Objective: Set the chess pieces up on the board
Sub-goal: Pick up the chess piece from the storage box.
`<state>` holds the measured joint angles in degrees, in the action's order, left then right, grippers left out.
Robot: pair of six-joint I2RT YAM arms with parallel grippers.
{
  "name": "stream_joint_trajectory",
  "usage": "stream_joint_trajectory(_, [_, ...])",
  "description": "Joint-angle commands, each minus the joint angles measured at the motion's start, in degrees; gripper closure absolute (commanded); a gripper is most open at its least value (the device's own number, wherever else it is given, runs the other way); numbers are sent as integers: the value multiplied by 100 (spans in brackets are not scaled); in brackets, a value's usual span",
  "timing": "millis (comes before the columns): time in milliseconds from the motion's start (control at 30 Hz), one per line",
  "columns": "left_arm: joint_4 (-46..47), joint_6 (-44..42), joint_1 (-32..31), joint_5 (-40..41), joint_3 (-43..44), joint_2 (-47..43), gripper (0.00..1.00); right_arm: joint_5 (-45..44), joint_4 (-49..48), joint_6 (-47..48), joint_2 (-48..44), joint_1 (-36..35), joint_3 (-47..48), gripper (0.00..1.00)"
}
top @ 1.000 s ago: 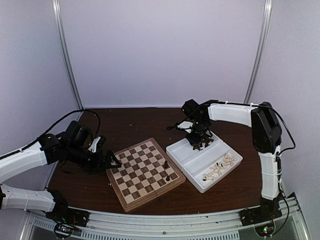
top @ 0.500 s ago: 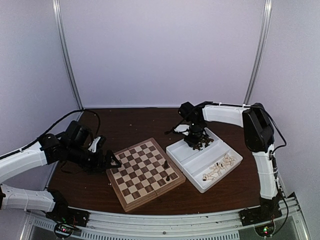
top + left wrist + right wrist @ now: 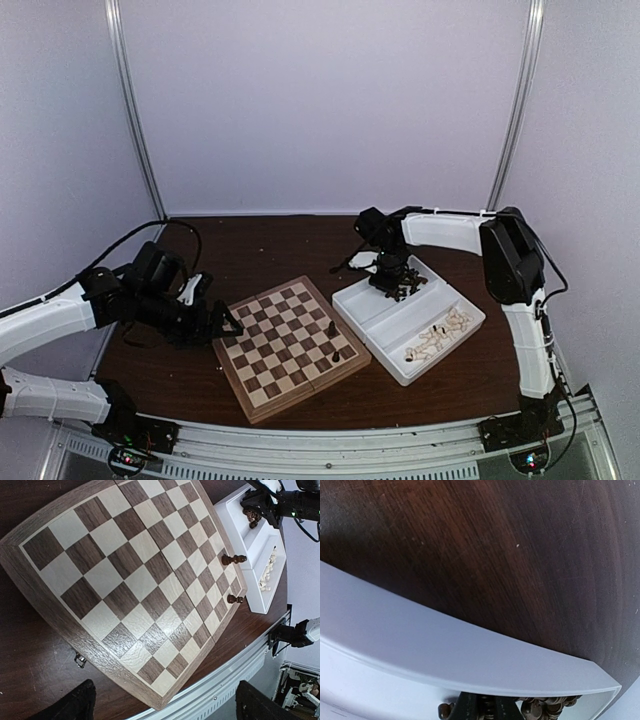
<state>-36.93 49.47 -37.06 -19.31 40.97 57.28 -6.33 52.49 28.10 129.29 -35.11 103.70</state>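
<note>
The board lies at the table's middle, with two dark chess pieces standing near its right edge; the left wrist view shows them too. More dark chess pieces are heaped in the far compartment of a white tray. My right gripper reaches down into that heap. Its fingers are shut on a ribbed brown piece. My left gripper hovers wide open at the board's left edge, and its fingertips hold nothing.
Pale cream pieces fill the tray's near compartment. The tray's rim crosses the right wrist view, with dark tabletop beyond it. A metal rail runs along the table's front edge. Walls close in the back and sides.
My right arm has shifted slightly left over the tray's far compartment, and its gripper has closed among the dark pieces. The left arm and the board have not moved.
</note>
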Motion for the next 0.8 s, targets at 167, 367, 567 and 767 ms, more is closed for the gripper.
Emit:
stream_joint_trajectory(167, [195, 63, 32, 13, 206, -24, 3, -81, -1016, -304, -882, -39, -491, 92])
stream_joint_trajectory(367, [195, 98, 32, 5, 161, -94, 3, 197, -1873, -778, -1685, -30, -1280, 92])
stream_joint_trajectory(567, [212, 95, 32, -8, 178, -109, 3, 447, -2576, -1310, -2086, -31, -1992, 92])
stream_joint_trajectory(767, [275, 56, 32, -79, 226, -29, 3, 869, -3246, -1964, -2418, -26, -2619, 92])
